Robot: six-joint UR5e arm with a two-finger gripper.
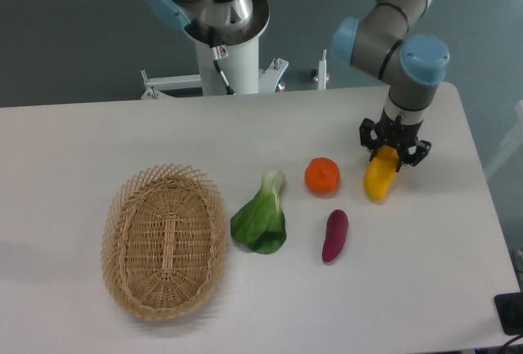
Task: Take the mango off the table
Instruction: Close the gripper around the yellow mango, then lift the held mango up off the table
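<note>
Pincer: fingers drawn in around the upper end of the mango; from this fixed view the jaws look closed on the fruit, though you cannot see the contact itself, as the wrist hides it. Arm descends from the far right corner of the table.

Contents of the surface, left to right:

1. Wicker basket, oval, near the front left, nothing visible inside.
2. Leafy green, pale stalk pointing toward the far edge, just right of the basket and apart from it.
3. Round orange fruit, mid-table, well clear of the pincer.
4. Purple sweet potato, in front of the orange fruit, toward the front edge.
5. Mango, toward the right edge, yellow, its long axis running from the pincer toward the front edge. Whether the lower end rests on the table or has just cleared it, you cannot tell.

Step in hand, as judged: the grasp, with the lift not clearly begun.

Next move, as judged: you want a straight rise, slow at first. The grip sits at one end of a smooth, long fruit, so expect the free end to droop or the skin to slip; confirm the hold is firm before gaining height. The orange fruit is the nearest neighbour, so keep the path vertical.
</note>
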